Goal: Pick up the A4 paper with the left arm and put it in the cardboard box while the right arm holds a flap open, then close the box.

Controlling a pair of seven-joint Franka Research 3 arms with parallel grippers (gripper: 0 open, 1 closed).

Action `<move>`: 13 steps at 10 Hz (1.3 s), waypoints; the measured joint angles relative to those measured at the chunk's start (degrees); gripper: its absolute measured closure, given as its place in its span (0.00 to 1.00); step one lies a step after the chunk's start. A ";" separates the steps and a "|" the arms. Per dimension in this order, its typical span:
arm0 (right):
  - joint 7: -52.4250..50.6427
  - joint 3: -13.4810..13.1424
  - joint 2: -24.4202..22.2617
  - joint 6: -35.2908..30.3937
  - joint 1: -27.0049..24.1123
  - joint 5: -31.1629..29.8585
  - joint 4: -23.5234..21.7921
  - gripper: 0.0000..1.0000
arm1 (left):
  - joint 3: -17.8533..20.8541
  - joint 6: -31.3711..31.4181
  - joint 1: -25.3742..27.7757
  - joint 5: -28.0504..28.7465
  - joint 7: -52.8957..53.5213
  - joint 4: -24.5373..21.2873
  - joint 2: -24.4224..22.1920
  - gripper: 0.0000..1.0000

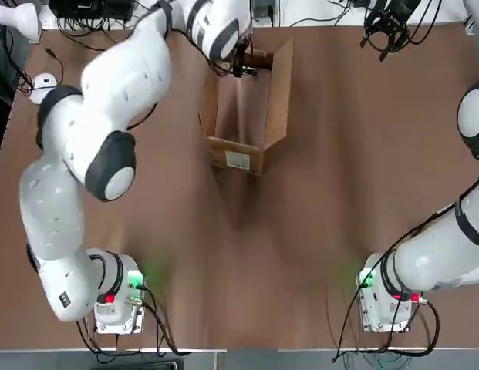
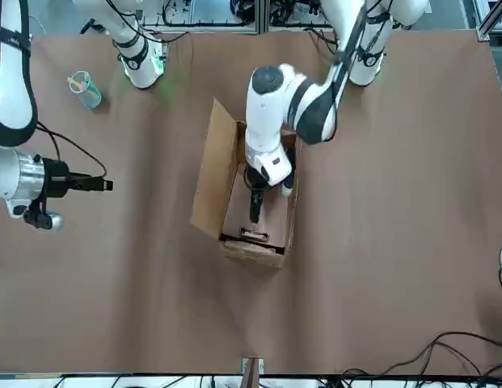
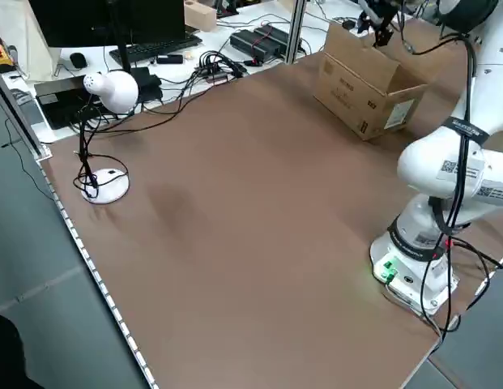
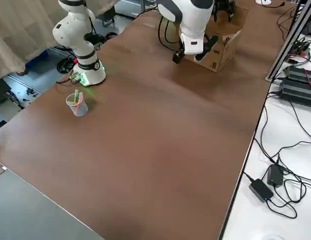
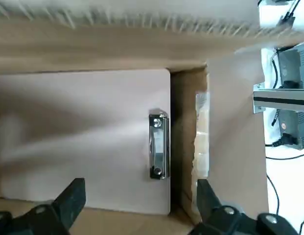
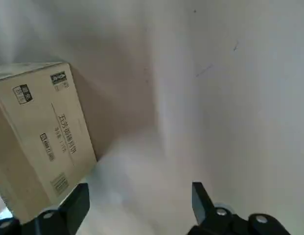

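Observation:
The cardboard box (image 1: 237, 158) stands open at the far middle of the table, one long flap (image 2: 214, 170) upright on the robot's right side. The A4 paper (image 5: 83, 137) lies flat on the box's bottom, its metal clip (image 5: 159, 145) toward one end. My left gripper (image 1: 243, 68) hangs open above the box's far end, just over the sheet, holding nothing; the left wrist view shows its fingers (image 5: 68, 200) spread wide. My right gripper (image 2: 105, 185) floats open well off to the right of the box, touching no flap; in its wrist view the box (image 6: 34, 142) is some way off.
A clear plastic cup (image 2: 85, 89) with sticks in it stands near the right arm's base. A white desk lamp (image 3: 105, 89) sits at the table's left far corner. Cables and electronics (image 4: 295, 85) lie beyond the far edge.

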 joint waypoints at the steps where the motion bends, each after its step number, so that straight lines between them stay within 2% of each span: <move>1: 0.00 0.04 0.09 -0.03 0.03 1.62 -1.02 0.16 | 0.15 -5.16 0.78 -1.71 3.92 0.11 -2.89 0.01; 2: 0.00 0.12 0.14 -0.03 0.13 2.76 -1.89 0.32 | 0.22 -10.42 2.78 -4.15 9.54 0.14 -5.81 0.02; 4: 0.01 0.23 0.18 -0.04 1.47 5.68 -3.03 0.64 | 0.36 -19.21 9.85 -8.34 22.42 -0.05 -10.03 0.22; 5: 0.05 0.28 0.26 0.00 2.71 7.34 -3.85 0.81 | 0.35 -20.86 13.62 -10.10 28.28 -0.36 -10.59 0.26; 6: 0.08 0.34 0.37 0.09 4.09 8.95 -4.68 0.96 | 0.32 -21.12 16.44 -11.55 32.55 -0.99 -10.30 0.42; 7: 0.18 0.38 0.62 0.47 5.55 10.22 -5.10 0.99 | 0.29 -21.12 17.93 -13.14 35.21 -1.77 -9.48 0.60; 9: 2.31 0.46 1.14 2.79 8.57 12.32 -5.77 0.99 | -0.21 -19.74 17.56 -15.29 36.27 -2.19 -5.73 0.90; 11: 7.50 0.60 1.81 6.85 13.83 15.82 -6.28 0.99 | -2.05 -15.51 16.14 -18.67 35.38 -2.13 -2.31 0.94; 13: 12.32 0.72 2.70 12.37 19.43 17.60 -6.79 0.99 | -4.03 -12.84 14.74 -19.11 30.82 -1.78 -2.02 0.94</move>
